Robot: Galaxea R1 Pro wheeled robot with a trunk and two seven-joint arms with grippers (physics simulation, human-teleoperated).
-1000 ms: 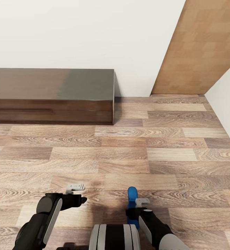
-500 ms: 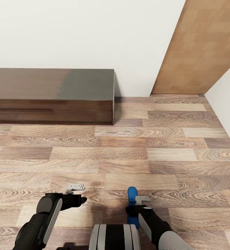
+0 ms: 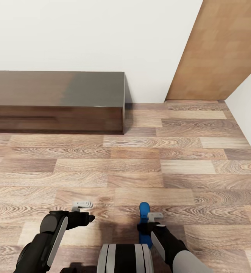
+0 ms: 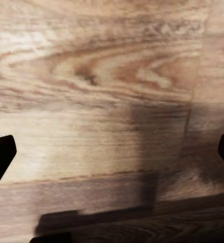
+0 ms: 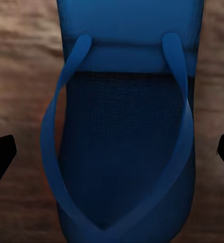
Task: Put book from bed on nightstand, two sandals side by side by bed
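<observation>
Between the right gripper's [image 3: 154, 220] fingers sits one blue sandal [image 3: 143, 212]; in the right wrist view the sandal [image 5: 124, 126] fills the gap strap-side up, dark fingertips [image 5: 0, 157] at both edges of that picture. Fingers stand fairly wide and contact with the sole can't be confirmed, so I cannot tell if it is gripped or just straddled. In the head view the heel end pokes out just ahead of the gripper, low over the plank floor [image 3: 159, 167].

Left gripper [image 3: 83, 212] hangs beside it with fingers spread wide and nothing between them; the left wrist view has bare floor [image 4: 102, 101] and the gripper's own shadow.

Change over the last second: the long low cabinet [image 3: 57, 102], white wall [image 3: 83, 34] and wooden door panel [image 3: 220, 49] all slid slightly up in the head view while both grippers and the sandal kept their spots. That reads as the camera or base moving, not the objects. Right forearm shifted a touch.

Judgement: robot is in transit carrying or about to carry one sandal. Bed, book, nightstand and the second sandal are not located from here, so the sandal placement and book move are both pending.
</observation>
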